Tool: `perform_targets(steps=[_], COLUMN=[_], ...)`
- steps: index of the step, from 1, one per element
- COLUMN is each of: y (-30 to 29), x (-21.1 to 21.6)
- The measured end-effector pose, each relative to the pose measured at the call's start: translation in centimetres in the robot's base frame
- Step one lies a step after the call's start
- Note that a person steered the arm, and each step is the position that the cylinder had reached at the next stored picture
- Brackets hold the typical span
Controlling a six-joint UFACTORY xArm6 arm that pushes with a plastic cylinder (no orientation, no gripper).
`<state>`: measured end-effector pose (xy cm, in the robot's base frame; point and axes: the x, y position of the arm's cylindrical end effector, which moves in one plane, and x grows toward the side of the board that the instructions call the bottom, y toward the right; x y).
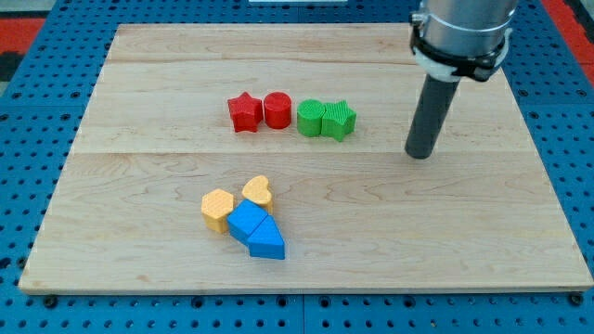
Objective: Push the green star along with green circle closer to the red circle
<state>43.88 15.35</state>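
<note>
My tip (419, 155) is resting on the wooden board (139, 232) at the view's right, and it is touching no block. It is only 1 plain rod, so it has nothing to spread or to press together, and it is holding nothing.

The 4 blocks in the middle are forming 1 row. From the view's left they are standing so: the red star (244, 112), the red circle (277, 109), the green circle (310, 119) and the green star (340, 120). The 2 red blocks are touching each other, and the 2 green blocks are touching each other too. Between the red circle and the green circle I am seeing only a narrow gap, though from this angle I cannot tell surely if they are apart.

My tip is standing to the right of the green star and a little lower in the view, well apart from it. I am judging that this side is chosen for a reason: a push toward the view's left is sending the star into the green circle, and both together toward the red circle.

Near the view's bottom, 4 other blocks are lying in a cluster: a yellow hexagon (216, 208), a yellow heart (258, 191), a blue cube (245, 223) and a blue triangle (267, 240). They are far from the pushing line.
</note>
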Motion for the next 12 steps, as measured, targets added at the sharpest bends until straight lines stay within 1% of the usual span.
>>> perform_targets(steps=[1, 4, 7, 10, 12], y=[1.0, 0.2, -4.1, -4.4, -6.0], x=[-2.0, -6.0, -6.3, -4.6, -4.8])
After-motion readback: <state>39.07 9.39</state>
